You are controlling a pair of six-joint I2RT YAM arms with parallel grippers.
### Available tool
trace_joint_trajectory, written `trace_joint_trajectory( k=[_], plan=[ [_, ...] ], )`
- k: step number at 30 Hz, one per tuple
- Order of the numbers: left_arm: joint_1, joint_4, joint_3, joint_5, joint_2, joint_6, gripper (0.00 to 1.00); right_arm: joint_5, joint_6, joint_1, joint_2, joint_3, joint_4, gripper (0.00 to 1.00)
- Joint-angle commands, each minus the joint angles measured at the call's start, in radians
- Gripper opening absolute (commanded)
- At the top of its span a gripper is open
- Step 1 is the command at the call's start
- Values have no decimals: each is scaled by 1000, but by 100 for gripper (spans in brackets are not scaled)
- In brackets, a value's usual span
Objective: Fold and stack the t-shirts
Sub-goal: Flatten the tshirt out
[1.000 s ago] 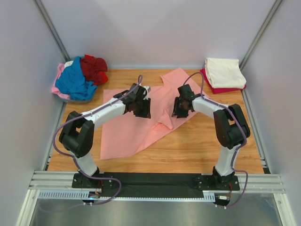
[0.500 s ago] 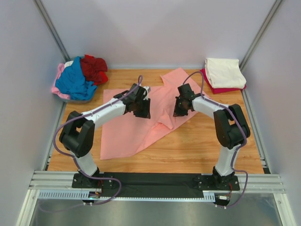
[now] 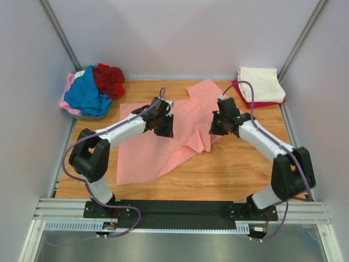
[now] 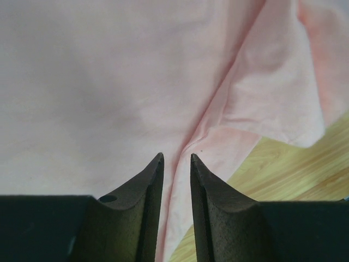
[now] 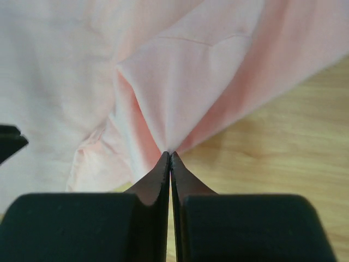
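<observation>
The salmon-pink t-shirt [image 3: 155,150] lies spread and rumpled across the middle of the wooden table [image 3: 240,174]. My left gripper [image 3: 166,129] rests low over its middle. In the left wrist view the gripper [image 4: 176,158] is narrowly open, with a raised crease of the shirt [image 4: 109,82] running into the gap. My right gripper [image 3: 216,127] is at the shirt's right edge. In the right wrist view it [image 5: 170,154] is shut on a pinched fold of the shirt [image 5: 185,76], which fans out from the tips.
A loose pile of blue [image 3: 84,95], dark red [image 3: 108,79] and pale pink [image 3: 67,87] shirts sits at the back left corner. A folded cream shirt [image 3: 260,83] lies on a folded red one [image 3: 256,103] at the back right. Grey walls enclose the table.
My right gripper has moved to the right with the shirt's edge in it, drawing the cloth that way, and its arm has swung outward. The left arm has stayed in place.
</observation>
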Motion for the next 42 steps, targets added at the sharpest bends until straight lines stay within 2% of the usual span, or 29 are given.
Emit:
trace_joint_trajectory(
  k=[1, 8, 10, 11, 14, 17, 23, 28, 32, 35, 40, 41, 42],
  plan=[
    [0, -6, 12, -18, -53, 18, 33, 110, -30, -4, -205, -127, -87, 0],
    [-3, -6, -5, 25, -76, -8, 33, 122, 137, -114, -562, -409, -104, 2],
    [-3, -4, -11, 35, -80, -11, 33, 136, 160, -142, -636, -449, -95, 76],
    [-3, -4, -15, 40, -84, -18, 33, 174, 168, -151, -647, -460, -101, 100],
    [-5, 0, -34, 43, -96, -21, 33, 207, 139, -165, -661, -443, -127, 100],
    [-12, -4, -48, 28, -116, -26, 33, 156, 135, -162, -652, -433, -140, 100],
    [-35, -4, -71, 14, -146, -35, 33, 79, 178, -130, -635, -537, -68, 100],
    [-43, -1, -72, 16, -159, -40, 33, 40, 159, -114, -485, -563, -14, 100],
    [-44, -7, -80, -10, -188, -34, 33, 38, 134, -105, -432, -557, -25, 98],
    [-44, -6, -87, -23, -202, -29, 33, 38, 128, -94, -400, -545, -43, 91],
    [-44, -20, -98, -14, -236, -17, 33, 39, 126, -42, -322, -515, -49, 74],
    [-43, -17, -107, -14, -257, -15, 33, 38, 128, -36, -296, -512, -48, 70],
    [-44, -15, -112, -14, -267, -12, 33, 38, 132, -32, -282, -508, -41, 61]
  ],
)
